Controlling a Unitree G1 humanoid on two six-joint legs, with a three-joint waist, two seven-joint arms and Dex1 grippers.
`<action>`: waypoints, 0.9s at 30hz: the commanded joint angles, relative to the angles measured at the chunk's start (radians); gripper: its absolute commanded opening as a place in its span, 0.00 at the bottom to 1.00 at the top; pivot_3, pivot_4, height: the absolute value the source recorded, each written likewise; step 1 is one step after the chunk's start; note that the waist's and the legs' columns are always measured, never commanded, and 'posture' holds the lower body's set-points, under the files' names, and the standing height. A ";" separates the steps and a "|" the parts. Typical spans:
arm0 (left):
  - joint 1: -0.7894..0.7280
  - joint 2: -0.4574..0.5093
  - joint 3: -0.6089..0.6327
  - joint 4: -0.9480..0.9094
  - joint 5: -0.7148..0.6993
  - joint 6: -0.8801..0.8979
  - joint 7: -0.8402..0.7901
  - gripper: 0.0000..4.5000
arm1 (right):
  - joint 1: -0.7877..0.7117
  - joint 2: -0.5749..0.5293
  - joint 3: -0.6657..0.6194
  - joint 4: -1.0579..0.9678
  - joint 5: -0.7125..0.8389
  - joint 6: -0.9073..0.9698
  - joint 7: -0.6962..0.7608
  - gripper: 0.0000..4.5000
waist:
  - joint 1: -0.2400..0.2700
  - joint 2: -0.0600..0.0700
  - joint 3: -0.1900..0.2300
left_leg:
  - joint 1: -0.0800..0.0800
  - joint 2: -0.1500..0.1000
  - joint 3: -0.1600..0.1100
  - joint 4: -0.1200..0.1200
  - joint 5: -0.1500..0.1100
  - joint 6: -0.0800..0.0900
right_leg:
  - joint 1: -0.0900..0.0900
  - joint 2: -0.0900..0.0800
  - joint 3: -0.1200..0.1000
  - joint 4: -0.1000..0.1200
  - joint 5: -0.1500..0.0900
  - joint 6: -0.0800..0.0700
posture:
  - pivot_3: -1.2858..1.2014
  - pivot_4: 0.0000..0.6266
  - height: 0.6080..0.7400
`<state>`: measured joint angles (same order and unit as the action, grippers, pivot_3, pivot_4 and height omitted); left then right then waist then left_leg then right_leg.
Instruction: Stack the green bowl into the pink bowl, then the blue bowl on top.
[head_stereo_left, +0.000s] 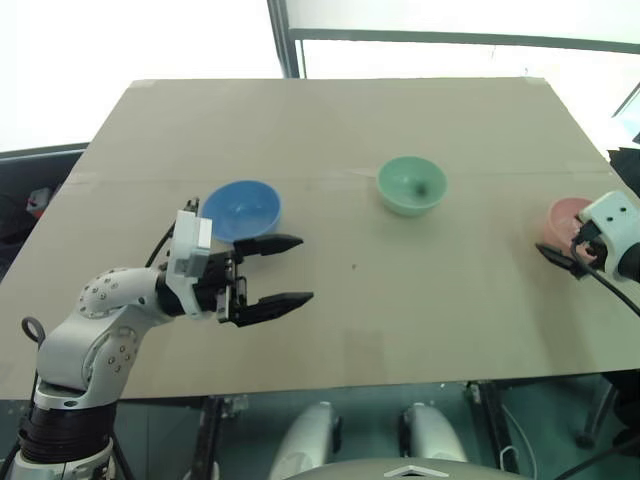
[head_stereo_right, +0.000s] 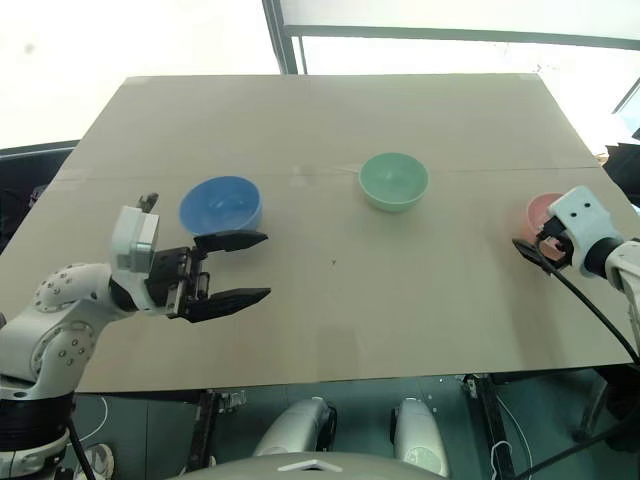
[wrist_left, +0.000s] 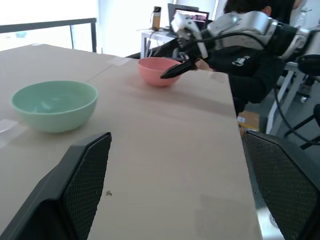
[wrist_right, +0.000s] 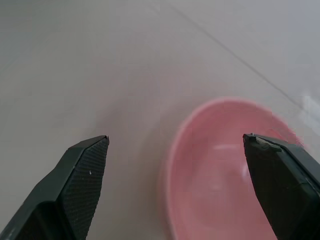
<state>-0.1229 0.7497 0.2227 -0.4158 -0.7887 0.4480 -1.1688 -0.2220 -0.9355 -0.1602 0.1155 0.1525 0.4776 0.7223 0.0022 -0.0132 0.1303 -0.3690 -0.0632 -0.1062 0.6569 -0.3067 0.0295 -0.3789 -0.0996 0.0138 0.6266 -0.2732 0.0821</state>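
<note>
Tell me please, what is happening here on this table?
A two-armed robot is set to stack three bowls, none stacked yet. Its open right gripper hangs at the pink bowl, at the table's right edge. Its open left gripper hovers empty near the blue bowl. The green bowl stands apart, untouched.

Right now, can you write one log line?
bowls: unstacked | left gripper: open, empty | right gripper: open at pink bowl

Blue bowl (head_stereo_left: 242, 209) at nine o'clock, green bowl (head_stereo_left: 411, 184) near centre, pink bowl (head_stereo_left: 570, 219) at three; left gripper (head_stereo_left: 285, 270) gapes.
</note>
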 joint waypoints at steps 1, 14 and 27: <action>-0.019 0.007 0.009 -0.039 -0.028 -0.002 0.002 1.00 | -0.036 -0.022 0.001 0.055 -0.022 0.004 0.011 0.72 | -0.006 0.001 0.000 | -0.001 -0.001 0.000 0.000 0.000 0.000 | 0.000 0.000 0.000 0.000 0.000 0.000 | 0.52 0.24 1.00; 0.015 -0.013 0.018 -0.039 -0.037 -0.004 0.020 1.00 | -0.091 -0.007 0.053 -0.031 -0.014 -0.048 0.097 0.01 | -0.013 0.002 0.001 | 0.001 0.001 0.002 0.007 0.000 0.000 | 0.003 0.002 0.001 0.001 0.000 0.000 | 0.52 0.24 1.00; 0.048 -0.040 -0.020 0.037 0.098 -0.107 0.036 1.00 | -0.125 0.265 0.496 -0.471 -0.016 0.188 0.079 0.01 | -0.012 -0.004 -0.003 | 0.000 0.001 -0.001 0.010 -0.001 0.000 | 0.003 0.002 0.000 0.001 0.002 -0.001 | 0.52 0.24 1.00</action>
<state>-0.0721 0.7091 0.1970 -0.3581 -0.6979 0.3633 -1.1318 -0.3501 -0.6759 0.2933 -0.3769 0.1523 0.6669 0.7971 -0.0099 -0.0171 0.1278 -0.3693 -0.0625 -0.1069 0.6678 -0.3072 0.0296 -0.3758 -0.0972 0.0141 0.6285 -0.2712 0.0806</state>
